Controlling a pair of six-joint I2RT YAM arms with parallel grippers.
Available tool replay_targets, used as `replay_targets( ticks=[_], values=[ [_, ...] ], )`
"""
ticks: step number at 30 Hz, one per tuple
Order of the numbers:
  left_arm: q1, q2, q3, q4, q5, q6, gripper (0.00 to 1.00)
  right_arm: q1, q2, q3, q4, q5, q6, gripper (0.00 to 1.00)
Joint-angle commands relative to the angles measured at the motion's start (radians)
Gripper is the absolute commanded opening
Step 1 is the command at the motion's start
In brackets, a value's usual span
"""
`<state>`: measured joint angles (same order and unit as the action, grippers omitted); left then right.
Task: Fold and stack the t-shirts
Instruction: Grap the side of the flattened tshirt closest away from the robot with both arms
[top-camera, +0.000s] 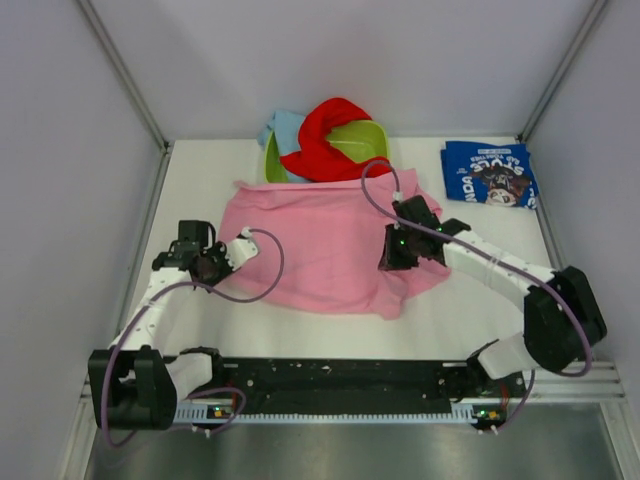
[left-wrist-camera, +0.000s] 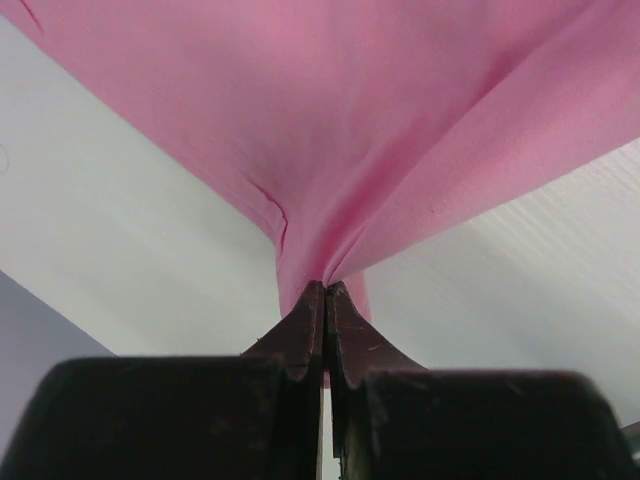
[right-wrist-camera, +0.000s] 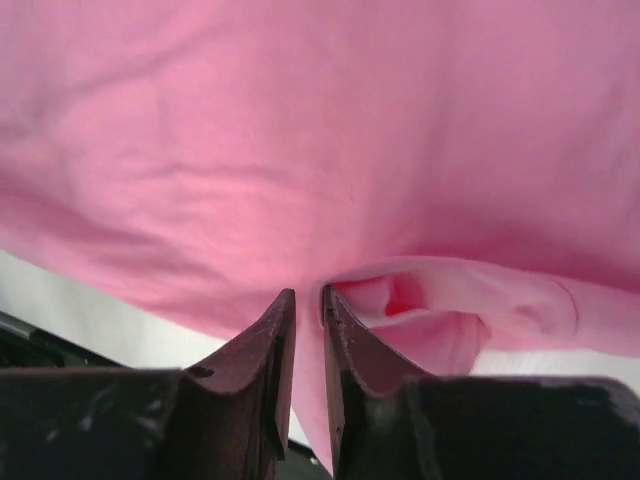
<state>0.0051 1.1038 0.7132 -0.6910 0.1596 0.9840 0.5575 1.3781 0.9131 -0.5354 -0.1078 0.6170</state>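
Cloth fills both wrist views, all of it the pink shirt (top-camera: 320, 250), which lies spread across the middle of the counter (top-camera: 470, 310), closer to the far edge than the near one. My left fingers (left-wrist-camera: 322, 300) are pressed together on a pinch of its left border; in the left wrist view the fabric gathers into a tight peak at the tips and fans out above them, lifted off the white surface. From overhead I see the left fingers (top-camera: 225, 265) at the shirt's left edge. My right fingers (right-wrist-camera: 296, 305) are almost together with a thin slit between them, pink cloth showing in that slit and a rolled fold of the hem bunched just beside the tips, and they are opening, not clamped on the shirt, at its right side (top-camera: 392, 262). A navy shirt (top-camera: 490, 175) with white lettering lies folded at the far right corner. At the middle of the far edge a lime green tub (top-camera: 370, 140) holds a red shirt (top-camera: 325, 135) draped over its rim, with a light blue shirt (top-camera: 282, 128) bunched at its left
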Motion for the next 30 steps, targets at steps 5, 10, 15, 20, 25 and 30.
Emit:
replay_targets(
  ticks=[5, 10, 15, 20, 25, 30],
  values=[
    [-0.001, 0.005, 0.025, 0.042, 0.02, -0.018, 0.0, 0.01, 0.106, 0.246, -0.047, -0.031, -0.21, 0.51],
    [-0.001, 0.007, 0.022, 0.054, 0.017, -0.019, 0.0, 0.009, -0.1, 0.183, -0.231, 0.158, -0.182, 0.61],
    [-0.001, 0.011, 0.022, 0.048, 0.023, -0.021, 0.0, 0.01, -0.252, -0.044, -0.181, -0.025, 0.013, 0.66],
    [-0.001, 0.013, 0.028, 0.041, 0.026, -0.019, 0.0, 0.009, -0.301, -0.252, 0.053, -0.107, 0.121, 0.67],
    [-0.001, 0.005, 0.042, 0.019, 0.026, -0.027, 0.0, 0.013, -0.238, -0.353, 0.215, -0.131, 0.162, 0.67],
    [-0.001, 0.001, 0.038, 0.01, 0.023, -0.031, 0.0, 0.019, -0.223, -0.444, 0.333, -0.165, 0.182, 0.37]
  ],
)
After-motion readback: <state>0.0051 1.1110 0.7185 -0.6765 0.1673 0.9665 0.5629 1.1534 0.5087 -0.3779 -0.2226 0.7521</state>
